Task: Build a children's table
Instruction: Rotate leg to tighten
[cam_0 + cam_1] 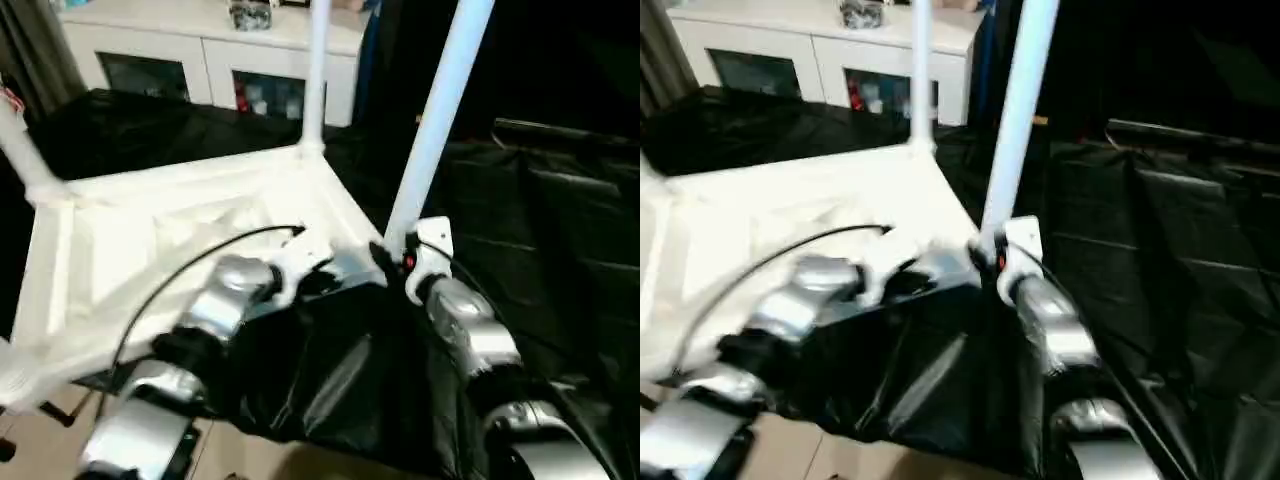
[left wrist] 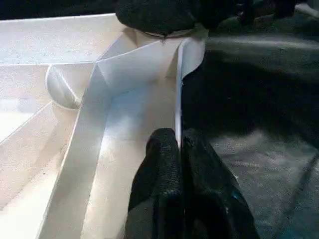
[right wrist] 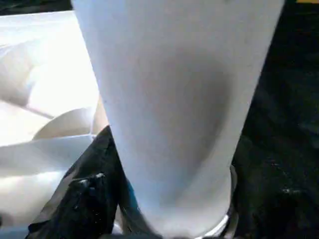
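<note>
Upturned white tabletop (image 1: 150, 240), left gripper (image 2: 179, 144) pinched on its rim at 5 o'clock, right gripper (image 1: 400, 262) clasping the near leg (image 1: 435, 120) at 3 o'clock

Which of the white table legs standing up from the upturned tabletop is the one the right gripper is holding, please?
The near-corner leg, the one closest to the robot: the right gripper clasps its base. The far-corner leg and the leg at the left edge stand untouched.

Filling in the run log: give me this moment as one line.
stage: fitting near leg | left gripper: shut on tabletop rim | right gripper: around leg at its base | far leg: standing
</note>
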Motion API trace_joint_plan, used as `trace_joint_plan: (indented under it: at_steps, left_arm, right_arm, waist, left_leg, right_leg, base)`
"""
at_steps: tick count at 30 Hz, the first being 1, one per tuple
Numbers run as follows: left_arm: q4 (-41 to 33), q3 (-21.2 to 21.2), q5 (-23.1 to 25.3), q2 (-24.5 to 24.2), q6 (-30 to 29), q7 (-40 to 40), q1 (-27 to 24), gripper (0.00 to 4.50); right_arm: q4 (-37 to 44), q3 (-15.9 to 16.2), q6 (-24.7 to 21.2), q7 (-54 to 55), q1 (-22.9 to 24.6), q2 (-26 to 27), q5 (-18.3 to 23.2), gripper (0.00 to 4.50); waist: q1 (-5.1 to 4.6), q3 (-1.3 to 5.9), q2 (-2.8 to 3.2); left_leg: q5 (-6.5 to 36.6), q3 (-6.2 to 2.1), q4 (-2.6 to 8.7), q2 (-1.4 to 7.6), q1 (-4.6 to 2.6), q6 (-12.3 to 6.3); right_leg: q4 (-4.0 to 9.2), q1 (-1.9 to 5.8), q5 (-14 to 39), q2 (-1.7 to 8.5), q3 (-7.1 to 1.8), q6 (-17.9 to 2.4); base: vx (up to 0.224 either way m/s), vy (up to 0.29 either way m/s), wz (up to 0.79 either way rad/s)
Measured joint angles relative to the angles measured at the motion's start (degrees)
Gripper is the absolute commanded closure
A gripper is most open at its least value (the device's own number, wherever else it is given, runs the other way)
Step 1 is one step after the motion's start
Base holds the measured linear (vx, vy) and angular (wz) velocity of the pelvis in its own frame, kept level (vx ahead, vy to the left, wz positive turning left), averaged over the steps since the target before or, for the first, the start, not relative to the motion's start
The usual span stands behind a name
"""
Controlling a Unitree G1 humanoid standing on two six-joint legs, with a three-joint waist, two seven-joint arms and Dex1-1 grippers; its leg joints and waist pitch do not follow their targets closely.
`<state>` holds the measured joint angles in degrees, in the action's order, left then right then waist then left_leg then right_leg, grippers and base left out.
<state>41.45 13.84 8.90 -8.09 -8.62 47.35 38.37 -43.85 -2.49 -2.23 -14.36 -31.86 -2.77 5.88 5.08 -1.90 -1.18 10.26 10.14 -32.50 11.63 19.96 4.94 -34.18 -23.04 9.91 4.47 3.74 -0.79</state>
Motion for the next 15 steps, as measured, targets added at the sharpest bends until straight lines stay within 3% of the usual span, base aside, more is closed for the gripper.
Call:
trace_joint_plan:
  at_steps: [8,15]
  left_arm:
    - [-1.63,0.20,0.00,-1.64,1.12,2.87,-1.06,4.50]
    - [-4.21,0.65,-2.50,-7.93,6.36,13.91,-3.88,4.50]
  right_arm:
    - [0.05,0.77,1.38,-6.67,0.37,-1.15,-1.30,0.84]
    - [3.65,8.35,3.64,-26.43,3.21,-8.76,-1.83,0.75]
  waist:
    - [-0.20,0.01,0.07]
    - [0.00,-0.07,0.09]
  left_leg:
    - [0.00,0.01,0.28,0.03,0.02,0.00]
    - [-0.01,-0.01,0.26,0.10,0.05,0.00]
  right_leg:
    - [0.01,-0.08,0.06,-0.02,0.05,0.03]
    - [0.00,-0.08,0.06,-0.06,0.12,0.04]
  base:
    - [0.000,0.000,0.00]
    - [0.000,0.000,0.00]
